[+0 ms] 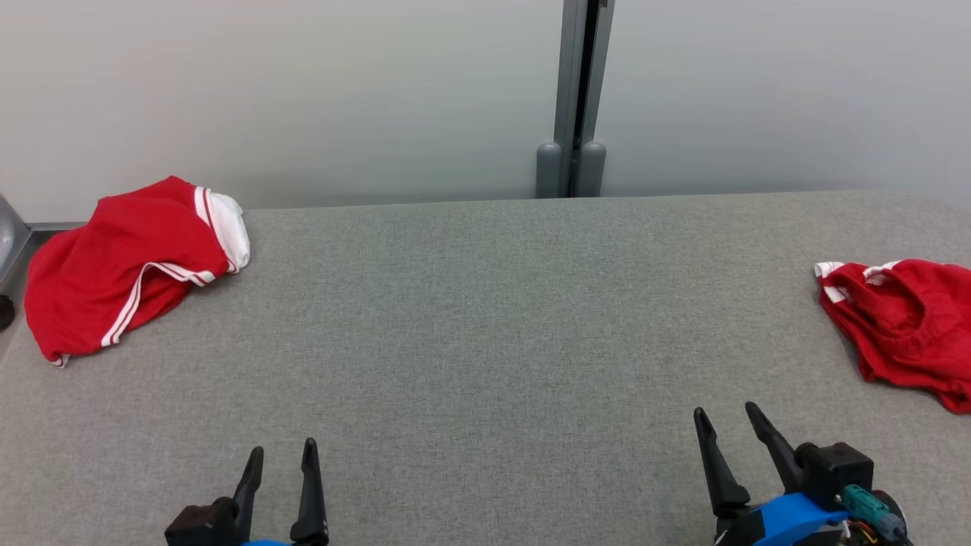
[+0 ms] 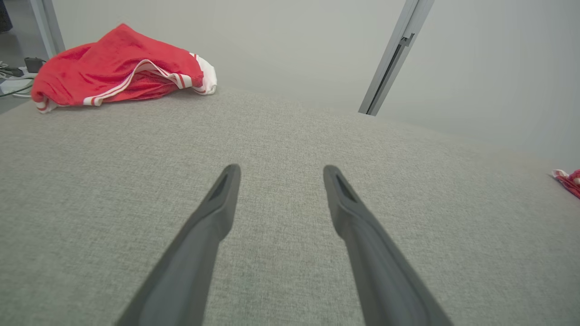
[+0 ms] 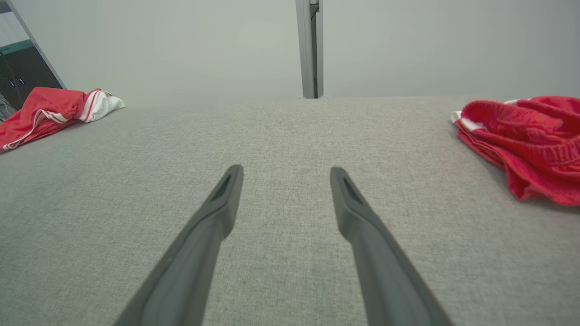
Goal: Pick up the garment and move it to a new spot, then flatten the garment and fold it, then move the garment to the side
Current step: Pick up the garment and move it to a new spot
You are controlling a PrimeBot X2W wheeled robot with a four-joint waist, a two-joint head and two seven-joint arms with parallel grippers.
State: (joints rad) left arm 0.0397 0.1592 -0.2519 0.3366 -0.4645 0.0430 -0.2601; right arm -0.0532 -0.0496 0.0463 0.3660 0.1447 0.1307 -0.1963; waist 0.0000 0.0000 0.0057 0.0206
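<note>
Left gripper [image 1: 284, 446] and right gripper [image 1: 725, 409] hover at the near edge of the grey table [image 1: 485, 318], both empty.
At the far left corner lies a crumpled striped red garment [image 1: 129, 265], well apart from the left gripper, whose fingers stand apart; a grey post [image 1: 580, 98] rises behind the table's middle; the right gripper's fingers are spread too, with a second red garment [image 1: 903, 318] bunched at the right edge beyond it.
</note>
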